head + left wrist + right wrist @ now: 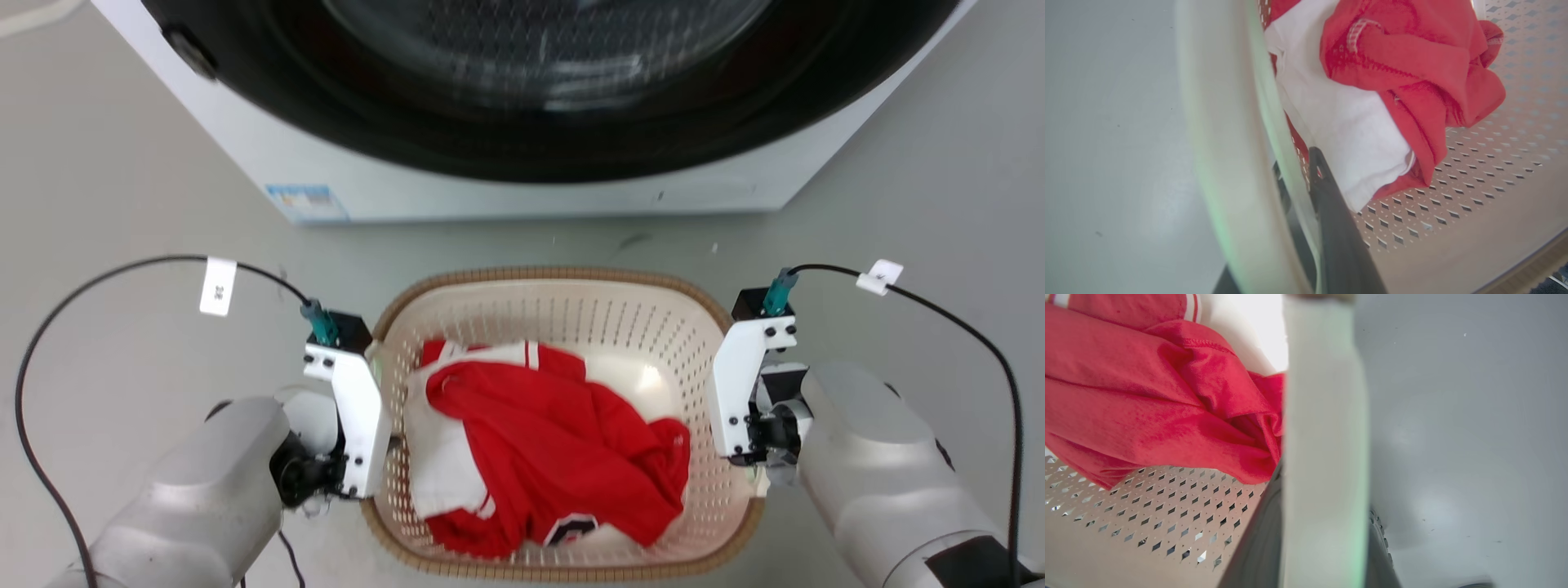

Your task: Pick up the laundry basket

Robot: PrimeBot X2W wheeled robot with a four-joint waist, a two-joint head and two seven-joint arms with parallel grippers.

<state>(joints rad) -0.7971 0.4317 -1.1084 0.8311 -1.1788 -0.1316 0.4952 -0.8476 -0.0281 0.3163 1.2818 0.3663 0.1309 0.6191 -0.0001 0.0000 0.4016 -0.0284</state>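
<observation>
left gripper (pixel 1300 171) and right gripper (pixel 1325 498) are each clamped over a side handle of the laundry basket (pixel 555 273), lower centre in the head view, holding red and white clothes (pixel 555 441).

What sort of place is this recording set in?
Probably a laundry area: a front-loading washing machine, and in front of it a laundry basket holding red and white clothes, on a grey floor.
</observation>
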